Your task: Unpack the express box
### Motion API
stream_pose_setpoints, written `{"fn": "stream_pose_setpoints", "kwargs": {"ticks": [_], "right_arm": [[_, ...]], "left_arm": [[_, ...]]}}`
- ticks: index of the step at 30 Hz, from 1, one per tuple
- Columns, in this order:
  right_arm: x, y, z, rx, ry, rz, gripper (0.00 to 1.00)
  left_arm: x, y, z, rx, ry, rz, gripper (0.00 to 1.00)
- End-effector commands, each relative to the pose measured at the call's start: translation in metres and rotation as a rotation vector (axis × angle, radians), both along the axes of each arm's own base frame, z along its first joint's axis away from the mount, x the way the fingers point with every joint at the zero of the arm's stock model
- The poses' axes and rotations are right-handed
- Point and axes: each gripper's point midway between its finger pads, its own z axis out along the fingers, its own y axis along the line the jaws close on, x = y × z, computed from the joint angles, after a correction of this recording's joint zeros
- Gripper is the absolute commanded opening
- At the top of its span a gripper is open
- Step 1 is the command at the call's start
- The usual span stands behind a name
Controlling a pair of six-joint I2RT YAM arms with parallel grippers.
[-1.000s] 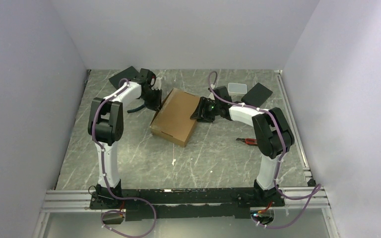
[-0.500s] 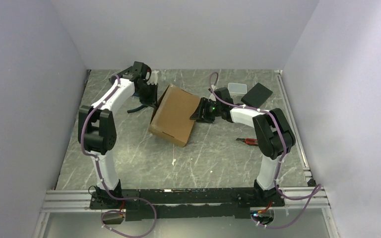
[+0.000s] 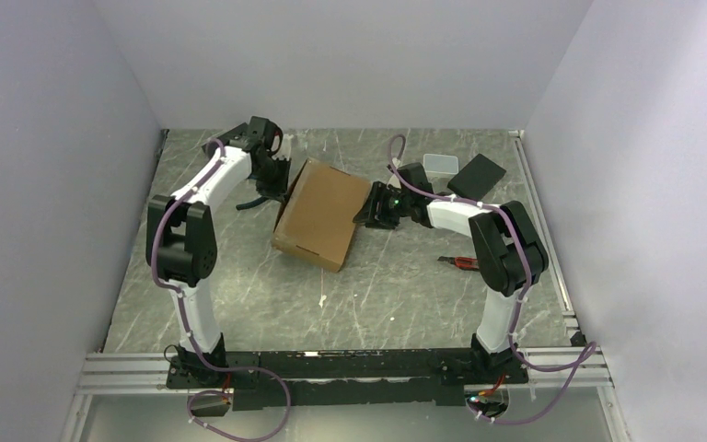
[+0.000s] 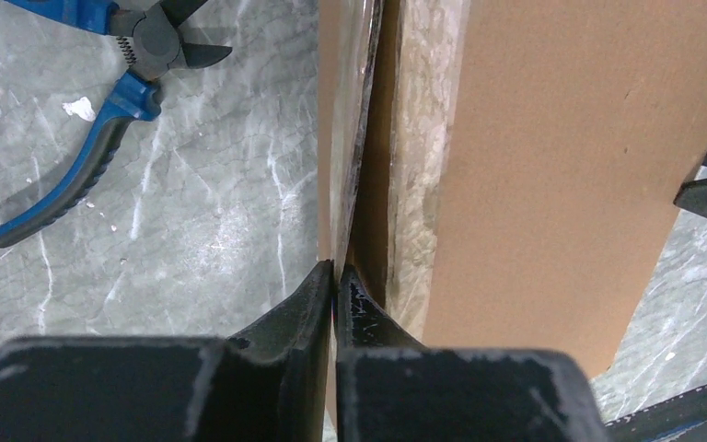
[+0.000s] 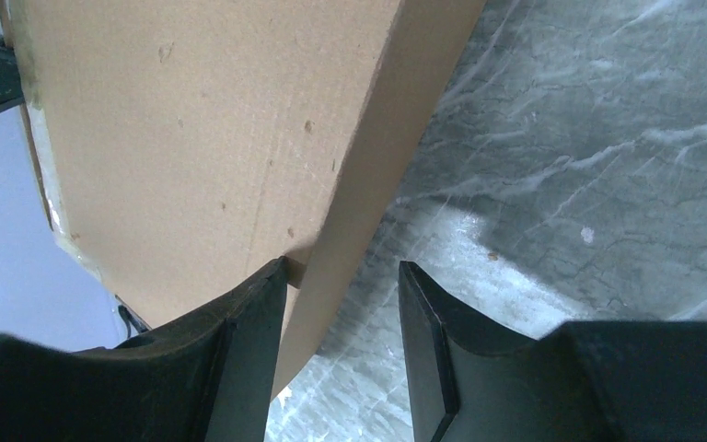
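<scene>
Just right of the blue pliers (image 4: 133,97), I am watching the left gripper (image 4: 334,273) pinching the lid edge of the express box (image 3: 320,212). The box, plain brown and flat, is tipped up beside the pliers, its long axis running near-left to far-right. On its side away from the pliers, the right gripper (image 5: 342,273) is straddling its wall, jaws spread.

Left hand (image 4: 334,276), stretched far forward, has its fingers pinched almost together; right hand (image 5: 342,267), facing it, holds its fingers partly apart.
</scene>
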Motion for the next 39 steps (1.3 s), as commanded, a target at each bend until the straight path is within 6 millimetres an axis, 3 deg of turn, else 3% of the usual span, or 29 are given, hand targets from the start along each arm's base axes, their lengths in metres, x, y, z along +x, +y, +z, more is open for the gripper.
{"fn": "stream_pose_setpoints", "kwargs": {"ticks": [1, 7, 9, 11, 14, 18, 20, 24, 27, 30, 32, 34, 39], "right_arm": [[-0.006, -0.022, -0.020, -0.124, 0.025, -0.041, 0.50], [0.004, -0.033, 0.024, -0.191, -0.100, -0.062, 0.56], [0.006, -0.037, 0.037, -0.206, -0.142, -0.068, 0.65], [0.009, -0.036, 0.042, -0.215, -0.162, -0.048, 0.75], [0.015, -0.039, 0.032, -0.265, -0.142, -0.020, 0.80], [0.027, -0.034, 0.024, -0.244, -0.140, 0.024, 0.82], [0.033, -0.031, 0.022, -0.227, -0.136, 0.030, 0.81], [0.045, -0.032, 0.013, -0.220, -0.116, 0.011, 0.74], [0.050, -0.030, 0.009, -0.206, -0.103, 0.014, 0.69], [0.054, -0.028, 0.011, -0.199, -0.108, 0.013, 0.68], [0.056, -0.027, 0.013, -0.192, -0.120, 0.007, 0.68], [0.059, -0.027, 0.012, -0.189, -0.117, 0.004, 0.69], [0.064, -0.021, 0.006, -0.170, -0.095, 0.013, 0.70]], "left_arm": [[0.006, 0.008, 0.013, 0.022, -0.061, 0.036, 0.12], [-0.019, -0.054, -0.016, -0.338, 0.087, 0.054, 0.11], [-0.028, -0.065, -0.025, -0.360, 0.113, 0.066, 0.13], [-0.035, -0.071, -0.024, -0.370, 0.115, 0.069, 0.23], [-0.038, -0.067, -0.017, -0.385, 0.100, 0.082, 0.50], [-0.015, -0.045, -0.005, -0.396, 0.059, 0.120, 0.61], [0.004, -0.039, 0.000, -0.405, 0.024, 0.141, 0.61], [0.034, -0.049, 0.012, -0.467, -0.011, 0.133, 0.57], [0.038, -0.052, 0.006, -0.473, 0.006, 0.159, 0.56], [0.026, -0.046, -0.008, -0.396, 0.024, 0.205, 0.58], [0.020, -0.038, -0.007, -0.364, -0.024, 0.236, 0.60], [0.028, -0.034, -0.003, -0.362, -0.083, 0.240, 0.62], [0.066, -0.047, 0.009, -0.407, -0.128, 0.166, 0.53]]}}
